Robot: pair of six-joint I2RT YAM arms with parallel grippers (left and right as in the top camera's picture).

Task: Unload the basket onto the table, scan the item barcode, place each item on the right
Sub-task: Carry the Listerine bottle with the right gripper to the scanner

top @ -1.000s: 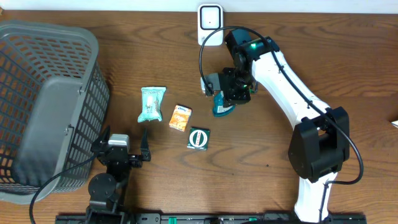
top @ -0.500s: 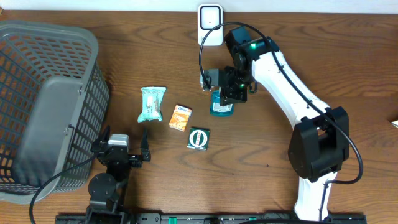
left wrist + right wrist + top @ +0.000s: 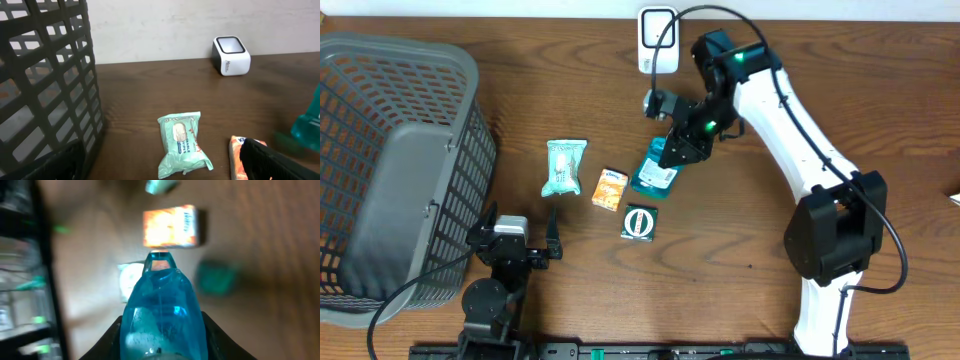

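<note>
My right gripper (image 3: 678, 150) is shut on a clear blue bottle (image 3: 655, 172) and holds it tilted above the table, down and left of the white barcode scanner (image 3: 658, 40). In the right wrist view the bottle (image 3: 162, 310) fills the space between the black fingers (image 3: 112, 335). The left wrist view shows the bottle (image 3: 307, 125) as a blur at the right edge and the scanner (image 3: 231, 55) by the back wall. My left gripper (image 3: 518, 228) rests open near the front left, holding nothing.
A mint wipes pack (image 3: 564, 167), an orange tissue pack (image 3: 611, 189) and a square green item (image 3: 639, 222) lie left of and below the bottle. A grey mesh basket (image 3: 390, 170) fills the left side. The wrist camera's cable loops over the right arm.
The right gripper closed on the blue bottle, lifted it off the table and swung it left, tilting it. The left arm has not moved.
</note>
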